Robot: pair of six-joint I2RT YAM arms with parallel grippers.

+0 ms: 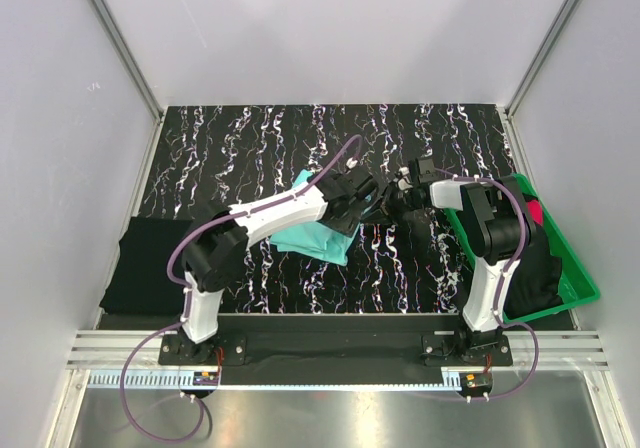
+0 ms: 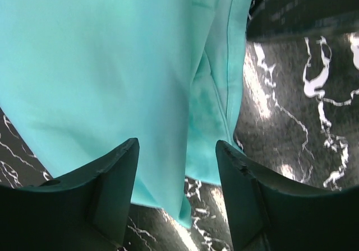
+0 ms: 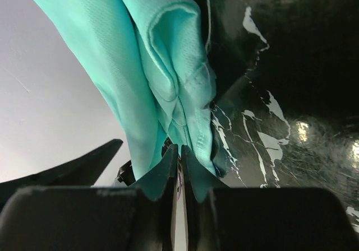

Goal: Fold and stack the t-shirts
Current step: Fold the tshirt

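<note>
Seen from above, two white robot arms reach inward over a black marbled mat [image 1: 250, 148] and meet near its middle. A turquoise t-shirt [image 1: 318, 236] lies bunched at the mat's centre, partly under the left arm, with one end lifted toward the grippers. The right gripper [image 1: 398, 190] has its fingers pressed together, and its wrist camera shows them pinching a gathered fold of the turquoise cloth [image 3: 168, 66]. The left gripper [image 1: 368, 196] sits just beside it with its fingers [image 2: 106, 184] spread apart, the cloth hanging in front of the gap. A flat black t-shirt [image 1: 150, 268] lies at the mat's left edge. At right, a green tray [image 1: 580, 278] holds a dark heap of shirts [image 1: 535, 268] and a red-pink shirt [image 1: 536, 210].
</note>
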